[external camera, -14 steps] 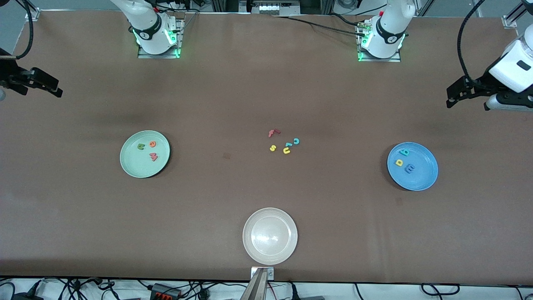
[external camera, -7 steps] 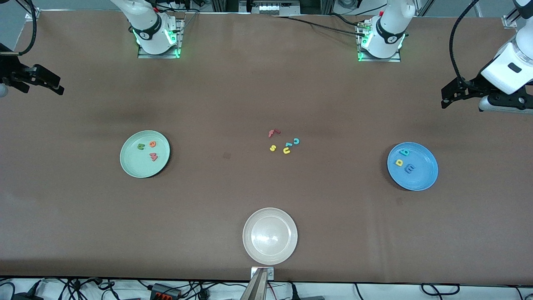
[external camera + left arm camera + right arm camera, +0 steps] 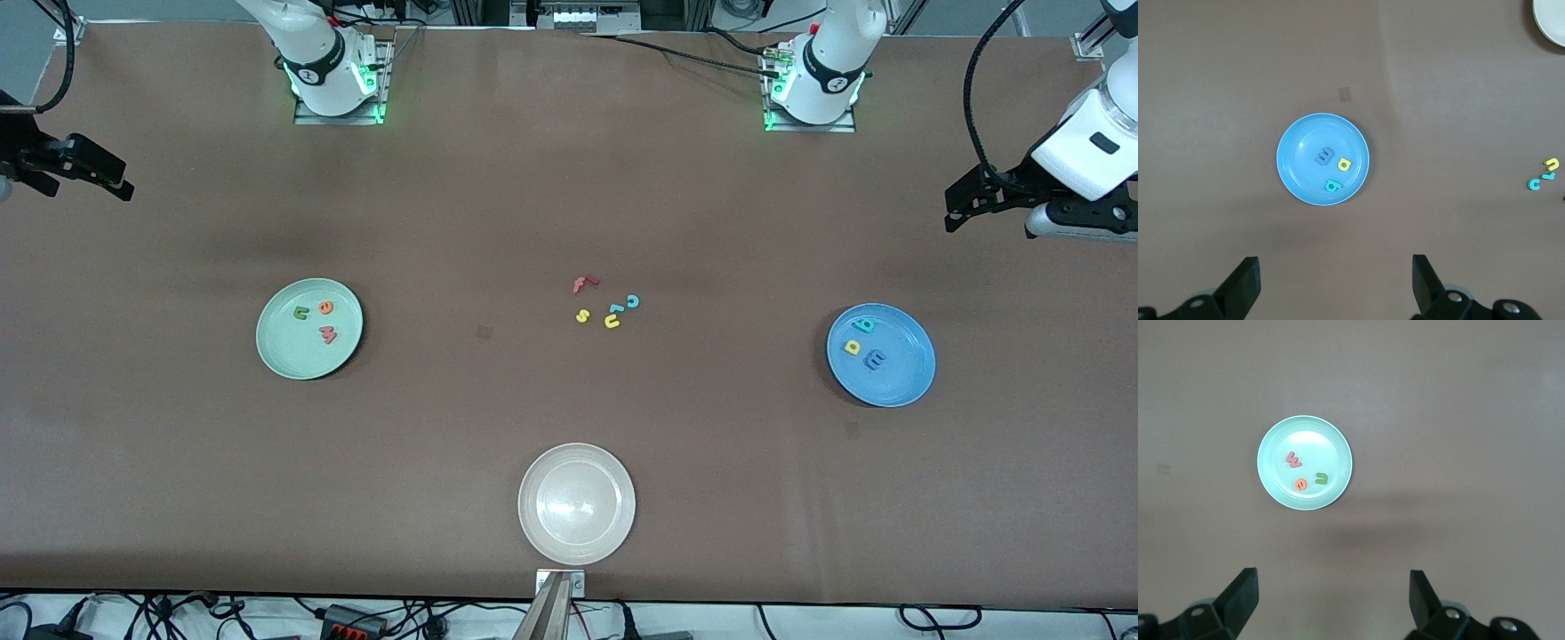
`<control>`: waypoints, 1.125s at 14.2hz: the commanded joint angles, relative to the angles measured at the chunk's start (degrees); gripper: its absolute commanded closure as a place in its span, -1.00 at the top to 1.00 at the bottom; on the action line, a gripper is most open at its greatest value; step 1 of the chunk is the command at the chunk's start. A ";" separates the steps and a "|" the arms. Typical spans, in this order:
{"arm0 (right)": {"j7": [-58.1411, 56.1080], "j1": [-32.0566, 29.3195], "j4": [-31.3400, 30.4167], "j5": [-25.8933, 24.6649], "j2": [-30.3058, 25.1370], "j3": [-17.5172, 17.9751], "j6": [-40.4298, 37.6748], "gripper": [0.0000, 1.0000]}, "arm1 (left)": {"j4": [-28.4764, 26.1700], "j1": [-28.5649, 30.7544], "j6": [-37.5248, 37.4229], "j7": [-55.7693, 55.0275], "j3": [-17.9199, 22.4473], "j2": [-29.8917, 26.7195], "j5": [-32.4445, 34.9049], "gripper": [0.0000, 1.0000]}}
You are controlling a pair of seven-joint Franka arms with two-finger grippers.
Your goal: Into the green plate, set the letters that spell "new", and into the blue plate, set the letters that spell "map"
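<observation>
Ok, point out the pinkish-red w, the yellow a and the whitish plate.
pinkish-red w (image 3: 329, 334), front view, middle of the letter, in the green plate.
yellow a (image 3: 853, 348), front view, middle of the letter, in the blue plate.
whitish-beige plate (image 3: 537, 471), front view, bare inner wall near the rim.

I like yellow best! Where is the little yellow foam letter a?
The small yellow foam letter a lies in the round blue plate, beside the blue m and teal p.
</observation>
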 commanded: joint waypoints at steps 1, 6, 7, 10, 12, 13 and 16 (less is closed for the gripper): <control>-0.36 -1.28 -0.14 -0.86 -0.92 1.08 -0.07 1.00 | 1.75 0.18 -1.27 1.61 0.24 0.89 -0.80 1.00; -0.36 -1.37 -0.23 -0.86 -0.65 1.08 0.46 1.00 | 1.84 -0.34 -1.10 1.61 0.15 0.98 -0.80 1.00; -0.36 -1.45 -0.32 -0.86 -0.65 1.08 0.46 1.00 | 1.84 -0.43 -1.19 1.61 0.15 0.98 -0.80 1.00; -0.97 -1.72 -0.49 -0.86 -0.57 0.90 0.72 1.00 | 1.84 -0.43 -1.27 1.44 0.15 0.89 -0.89 1.00; -1.15 -1.72 -0.49 -0.86 -0.65 0.90 1.51 1.00 | 1.84 -0.43 -1.10 1.44 0.15 0.98 -0.89 1.00; -1.15 -1.72 -0.49 -0.86 -0.65 0.81 1.25 1.00 | 1.84 -0.43 -1.19 1.44 0.15 0.89 -0.80 1.00; -1.15 -1.81 -0.49 -0.86 -0.57 0.73 1.34 1.00 | 1.84 -0.52 -1.27 1.44 0.06 0.89 -0.80 1.00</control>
